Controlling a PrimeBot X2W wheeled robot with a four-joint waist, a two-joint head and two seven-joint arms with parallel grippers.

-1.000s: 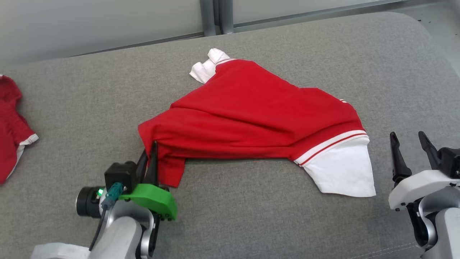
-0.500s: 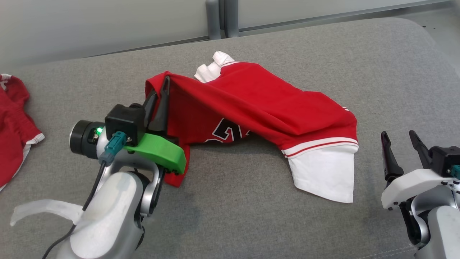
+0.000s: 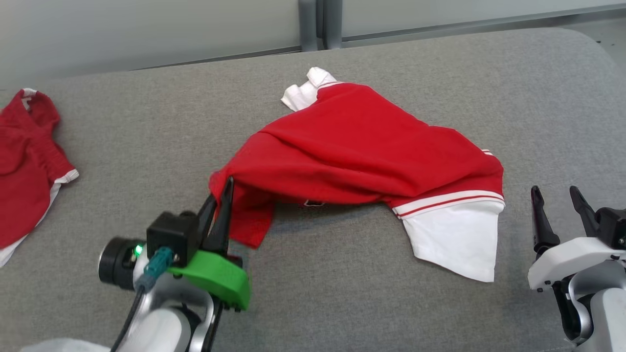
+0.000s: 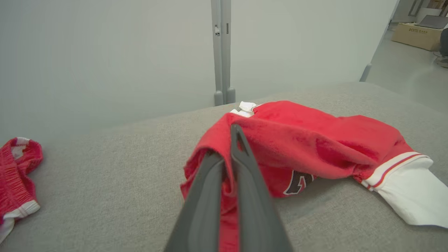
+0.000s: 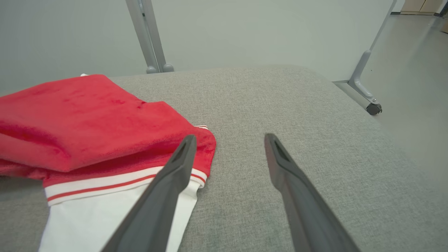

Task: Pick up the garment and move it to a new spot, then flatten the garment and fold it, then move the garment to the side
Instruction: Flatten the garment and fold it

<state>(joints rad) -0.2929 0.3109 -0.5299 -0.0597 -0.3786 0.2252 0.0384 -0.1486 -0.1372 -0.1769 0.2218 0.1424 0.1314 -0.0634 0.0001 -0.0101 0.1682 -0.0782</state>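
The garment [image 3: 367, 146] lies near the middle of a wide grey cushion [image 3: 342, 303], and we see one of its corners lifted off the fabric. The left gripper [image 3: 221, 190] is clamped on that corner, its two dark fingers pressed together with red cloth pinched between them. The left arm comes up from the lower left of the head view with the fingers pointing up and slightly right, and a green bracket [image 3: 215, 276] sits at the wrist. From the held corner a short flap hangs down toward the cushion, while the rest of the cloth slopes away to the right in long folds.

The garment is a red shirt, bunched and folded over itself. A white sleeve [image 3: 455, 239] with a red-and-white striped band spreads flat at its right end, and the other white sleeve, bunched up, pokes out at the far edge. In the left wrist view we make out part of some black lettering [image 4: 297, 182] under the raised fold.

The right gripper [image 3: 554, 190] sits low at the right, just beside the sleeve, with its fingers spread apart and nothing between them; in its wrist view one finger crosses in front of the sleeve.

A second red garment [image 3: 29, 161] lies crumpled at the cushion's left edge, well apart from the shirt. Behind the cushion stands a pale wall [image 3: 146, 34] with a grey post [image 3: 320, 24].
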